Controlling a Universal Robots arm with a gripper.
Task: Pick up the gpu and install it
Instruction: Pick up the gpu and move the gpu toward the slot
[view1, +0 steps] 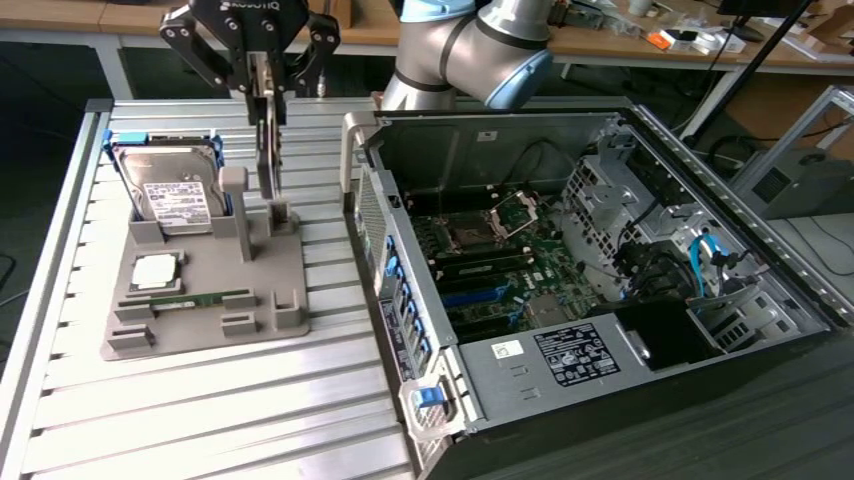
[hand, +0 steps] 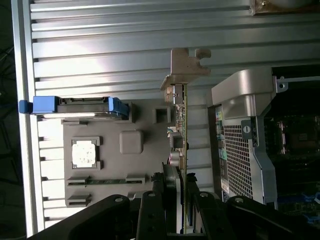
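Exterior view: gripper (view1: 264, 92) up near the table's (view1: 200, 420) far edge, pointing down, jaws narrow and clamped on the gpu (view1: 271, 150). The gpu hangs upright and edge-on from the jaws, over the far right part of the grey holder (view1: 200, 325), between its posts. Cannot tell if the gpu's lower edge touches the holder. The holder lies flat on the table, toward the exterior view's left. A hard drive (view1: 174, 195) stands in the holder's far left corner, label facing the camera, near the gpu but apart from it. A CPU (view1: 156, 270) lies flat in front of the hard drive, with a memory stick (view1: 187, 298) flat just nearer the camera. An open case (view1: 534, 150) sits along the table's edge on the exterior view's right, with its motherboard (view1: 487, 265) exposed. The arm (view1: 467, 45) reaches in from behind the case. Wrist view: looking down along the gpu (hand: 181, 125), seen as a thin edge running away from the gripper (hand: 179, 200). Dark fingers (hand: 169, 186) press on both faces, a tight grip. The pale bracket (hand: 186, 62) is at the gpu's far end, over bare table slats (hand: 125, 40) past the holder's (hand: 115, 165) edge. The gpu sits between the holder and the case (hand: 240, 150), just beside the case's perforated wall and not touching it. The hard drive (hand: 75, 106) is edge-on with blue rails at the holder's corner. The CPU (hand: 83, 153) is in its pocket, well apart from the gpu.
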